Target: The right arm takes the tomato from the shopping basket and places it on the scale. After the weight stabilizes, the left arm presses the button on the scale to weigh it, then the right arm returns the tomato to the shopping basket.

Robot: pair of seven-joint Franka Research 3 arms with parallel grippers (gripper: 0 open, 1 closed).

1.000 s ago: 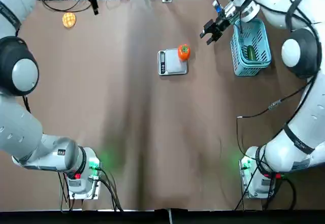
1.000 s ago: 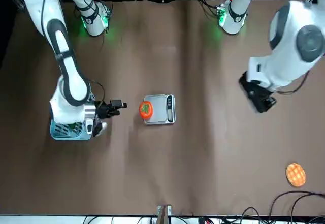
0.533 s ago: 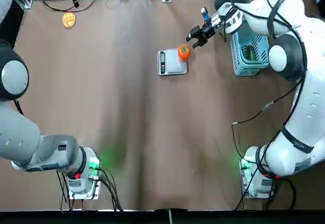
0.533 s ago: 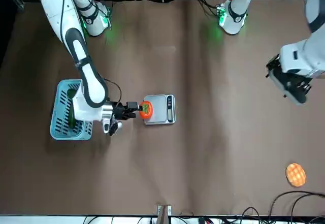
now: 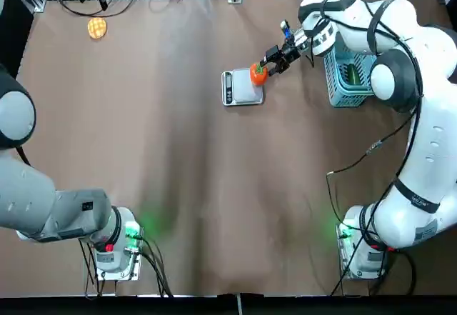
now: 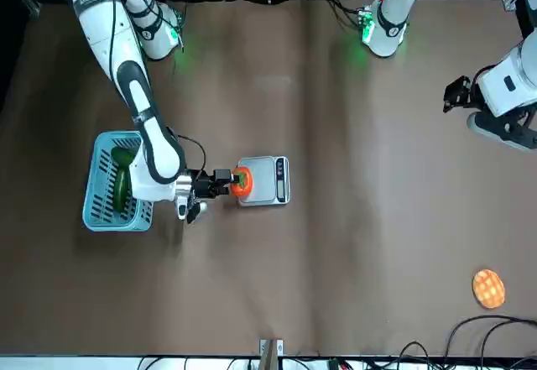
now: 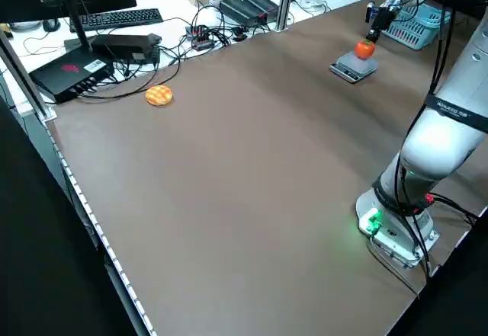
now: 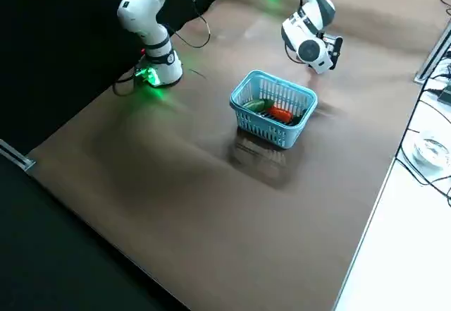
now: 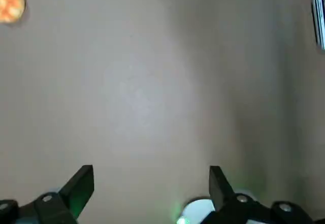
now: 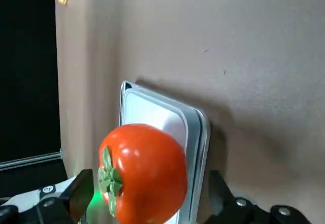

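Orange-red tomato (image 5: 258, 74), top view: at upper centre, upon the right side of the scale (image 5: 243, 93). The right gripper (image 5: 268, 68) has advanced leftward since the earlier frame and now straddles the fruit. At upper right, the right arm (image 5: 400, 79) overlaps the basket (image 5: 343, 101); a waffle-textured disc (image 5: 97, 28) lies at upper left.

Front view: the left gripper (image 6: 450, 99), at upper right, has risen in the frame and turned sideways. At left, more of the green vegetable (image 6: 121, 187) shows in the basket than before.

Left side view: right gripper angled downward above the tomato, upper right; cables (image 7: 179, 50) tangle at upper left.

Right side view: a red item (image 8: 280, 114) lies beside the green vegetable, centre.

Left wrist view: fingers wide apart, holding nothing.

Right wrist view: fingers spread wide, tomato between them at lower centre, not clamped.
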